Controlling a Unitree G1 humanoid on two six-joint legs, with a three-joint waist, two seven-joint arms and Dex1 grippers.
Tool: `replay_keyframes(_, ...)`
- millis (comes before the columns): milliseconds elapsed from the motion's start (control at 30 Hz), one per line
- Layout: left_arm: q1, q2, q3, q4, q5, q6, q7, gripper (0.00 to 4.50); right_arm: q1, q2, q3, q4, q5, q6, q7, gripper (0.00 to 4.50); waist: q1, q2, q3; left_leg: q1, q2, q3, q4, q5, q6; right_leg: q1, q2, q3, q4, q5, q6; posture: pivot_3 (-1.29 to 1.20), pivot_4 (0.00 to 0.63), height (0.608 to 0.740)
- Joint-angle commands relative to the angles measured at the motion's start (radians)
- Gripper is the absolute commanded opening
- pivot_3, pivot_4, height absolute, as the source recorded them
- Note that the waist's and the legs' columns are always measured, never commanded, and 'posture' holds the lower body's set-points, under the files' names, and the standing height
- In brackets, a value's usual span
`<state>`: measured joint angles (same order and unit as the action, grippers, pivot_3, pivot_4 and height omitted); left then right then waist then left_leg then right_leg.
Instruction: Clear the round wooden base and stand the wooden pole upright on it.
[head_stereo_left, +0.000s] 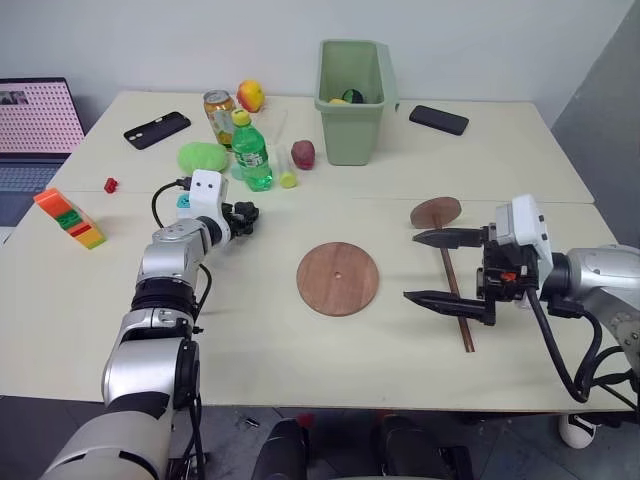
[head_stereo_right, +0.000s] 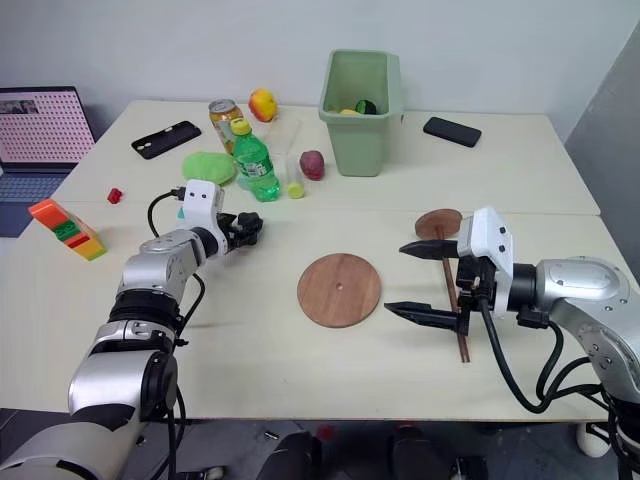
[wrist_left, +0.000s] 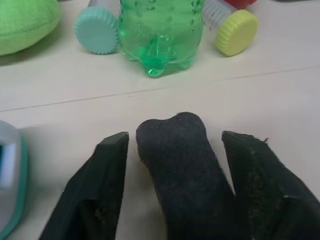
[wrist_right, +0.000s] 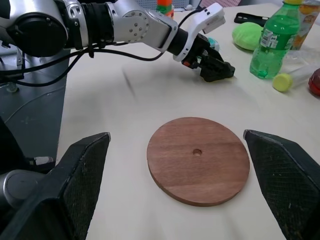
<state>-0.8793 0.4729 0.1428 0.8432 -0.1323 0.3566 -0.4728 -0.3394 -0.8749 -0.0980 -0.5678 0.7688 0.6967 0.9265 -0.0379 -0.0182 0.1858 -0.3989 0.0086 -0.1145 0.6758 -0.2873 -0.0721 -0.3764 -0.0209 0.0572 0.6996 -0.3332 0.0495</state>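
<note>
Your wooden pole (head_stereo_left: 454, 292) lies flat on the table (head_stereo_left: 500, 160) at your right. Its long axis runs away from you toward the far side. The disc end (head_stereo_left: 436, 211) points away from you, the bare tip (head_stereo_left: 469, 347) points back at you. The round wooden base (head_stereo_left: 338, 278) sits flat mid-table, hole up, nothing on it, well apart from the pole's disc.

Your right gripper (head_stereo_left: 432, 268) hangs over the pole's middle, pointing left toward the base, roughly level. Its fingers are spread wide, one on the far side and one on the near side, with the pole crossing between them. They hold nothing. I can't tell if they touch the pole.

Your left gripper (head_stereo_left: 246, 216) reaches forward on the left, low over the table, just short of the green bottle (head_stereo_left: 251, 152). In the left wrist view its fingers (wrist_left: 100, 185) stand apart, with a dark rounded thing (wrist_left: 177, 150) between them; can't tell if it's gripped. Near the bottle lie a teal cap (wrist_left: 98, 29) and a yellow cap (wrist_left: 237, 31).
</note>
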Motion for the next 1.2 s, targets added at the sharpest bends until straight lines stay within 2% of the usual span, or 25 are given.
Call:
replay_keyframes(33, -0.007, 0.046, 0.003, -0.035, 0.006, -0.014, -0.026, 4.18, 0.002, -0.001, -0.042, -0.034, 0.024, -0.001, -0.017, 4.5, 0.0, 0.0, 0.0, 0.0, 0.0, 0.0, 0.0, 0.0, 0.0, 0.0, 0.0, 0.0, 0.0, 0.0, 0.0, 0.0, 0.15, 0.74)
replay_keyframes(100, 0.023, 0.078, 0.006, -0.108, 0.001, 0.02, -0.046, 4.46, 0.009, -0.003, -0.049, -0.034, 0.027, 0.0, -0.019, 4.5, -0.001, 0.0, 0.0, 0.0, 0.0, 0.0, 0.0, 0.0, 0.0, 0.0, 0.0, 0.0, 0.0, 0.0, 0.0, 0.0, 0.15, 0.74)
replay_keyframes(200, 0.104, 0.153, -0.016, -0.301, 0.0, 0.1, -0.111, 4.46, 0.018, -0.005, -0.064, -0.034, 0.035, 0.006, -0.023, 4.5, -0.008, 0.0, 0.0, 0.0, 0.0, 0.0, 0.0, 0.0, 0.0, -0.001, 0.0, 0.001, 0.0, 0.0, 0.0, 0.0, 0.15, 0.74)
replay_keyframes(367, 0.226, 0.274, 0.0, -0.663, -0.099, 0.299, -0.247, 4.46, 0.039, -0.012, -0.087, -0.031, 0.042, 0.013, -0.018, 4.5, -0.011, 0.0, 0.0, -0.001, 0.001, 0.0, 0.0, 0.0, -0.001, -0.001, 0.0, 0.001, 0.001, 0.0, 0.0, 0.0, 0.15, 0.74)
replay_keyframes(467, 0.289, 0.359, 0.013, -0.801, -0.18, 0.327, -0.394, 4.46, 0.04, -0.017, -0.098, -0.022, 0.061, 0.035, -0.03, 4.5, -0.006, 0.0, 0.0, 0.0, 0.001, 0.0, 0.0, 0.0, 0.001, 0.0, 0.0, 0.001, 0.001, 0.0, 0.0, 0.0, 0.15, 0.74)
replay_keyframes(533, 0.344, 0.439, 0.029, -0.858, -0.243, 0.262, -0.567, 4.46, 0.015, -0.027, -0.101, 0.001, 0.088, 0.094, -0.063, 4.5, -0.01, 0.0, 0.0, 0.0, 0.001, 0.0, 0.0, -0.001, 0.002, 0.0, 0.0, 0.001, 0.0, 0.0, 0.0, 0.0, 0.15, 0.74)
replay_keyframes(633, 0.393, 0.544, 0.037, -0.881, -0.334, 0.138, -0.859, 4.46, -0.065, -0.069, -0.048, 0.073, 0.044, 0.211, -0.135, 4.5, -0.017, 0.001, 0.001, 0.0, 0.002, 0.002, -0.001, 0.0, 0.0, -0.001, 0.0, 0.003, 0.0, 0.0, 0.0, 0.0, 0.15, 0.74)
replay_keyframes(733, 0.371, 0.584, 0.035, -0.887, -0.428, 0.128, -1.029, 4.46, -0.142, -0.085, -0.001, 0.138, 0.012, 0.312, -0.2, 4.5, -0.017, 0.001, 0.001, 0.001, 0.002, 0.003, -0.002, -0.001, 0.002, -0.002, 0.001, 0.003, 0.002, 0.0, 0.0, 0.0, 0.15, 0.74)
replay_keyframes(800, 0.315, 0.597, 0.005, -0.867, -0.465, 0.15, -1.106, 4.46, -0.215, -0.097, 0.043, 0.17, 0.024, 0.461, -0.243, 4.5, -0.017, 0.002, 0.001, 0.001, 0.002, 0.003, -0.002, -0.002, 0.003, -0.002, 0.001, 0.004, 0.002, 0.0, 0.0, 0.0, 0.15, 0.74)
replay_keyframes(867, 0.292, 0.619, -0.049, -0.847, -0.469, 0.107, -1.136, 4.46, -0.297, -0.091, 0.085, 0.206, 0.027, 0.611, -0.286, 4.5, -0.016, 0.002, 0.001, -0.001, 0.001, 0.003, -0.002, -0.002, 0.003, -0.003, 0.001, 0.003, 0.002, 0.0, 0.0, 0.0, 0.15, 0.74)
replay_keyframes(933, 0.259, 0.619, -0.109, -0.812, -0.447, 0.037, -1.142, 4.46, -0.427, -0.04, 0.13, 0.28, 0.02, 0.799, -0.33, 4.5, -0.02, 0.002, 0.001, 0.0, 0.001, 0.004, -0.003, -0.002, 0.003, -0.003, 0.001, 0.004, 0.001, 0.0, 0.0, 0.0, 0.15, 0.74)
replay_keyframes(1000, 0.232, 0.611, -0.15, -0.788, -0.438, -0.007, -1.142, 4.46, -0.52, -0.003, 0.178, 0.355, -0.001, 0.894, -0.369, 4.5, -0.023, 0.002, 0.001, 0.0, 0.001, 0.005, -0.004, -0.002, 0.003, -0.004, 0.001, 0.006, 0.001, 0.0, 0.0, 0.0, 0.15, 0.74)
replay_keyframes(1200, 0.189, 0.575, -0.218, -0.765, -0.454, -0.053, -1.142, 4.46, -0.726, 0.037, 0.389, 0.704, 0.011, 0.918, -0.481, 4.5, -0.034, 0.002, 0.001, -0.003, 0.002, 0.007, -0.006, -0.002, 0.003, -0.01, 0.002, 0.007, 0.003, 0.0, 0.0, 0.0, 0.15, 0.74)
